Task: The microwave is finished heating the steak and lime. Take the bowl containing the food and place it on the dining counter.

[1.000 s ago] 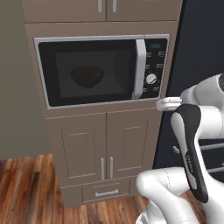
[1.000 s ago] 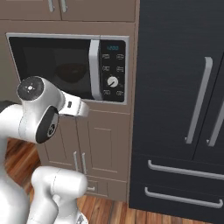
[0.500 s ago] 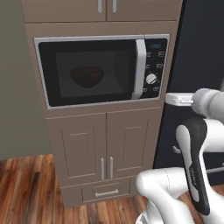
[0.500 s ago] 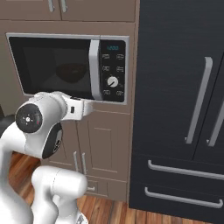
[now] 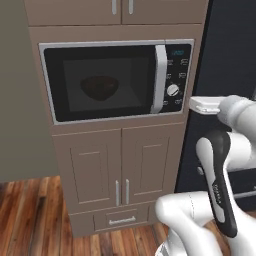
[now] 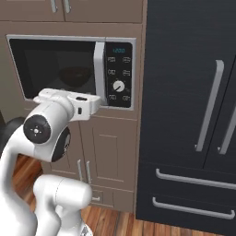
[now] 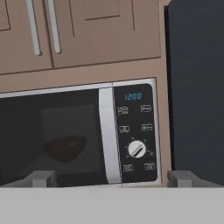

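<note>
arm (image 5: 220, 165): glossy white rounded links | dark joints | black forearm stripe

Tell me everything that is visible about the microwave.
The microwave is built into brown cabinetry, silver-framed, with a dark glass door that is shut. A grey vertical handle stands beside a black control panel with a lit display, buttons and a white dial. A dark bowl shows dimly inside. Nothing touches it.

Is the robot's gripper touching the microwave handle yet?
Apart. In the left base view the gripper hangs right of the microwave, with the control panel showing between it and the handle.
</note>
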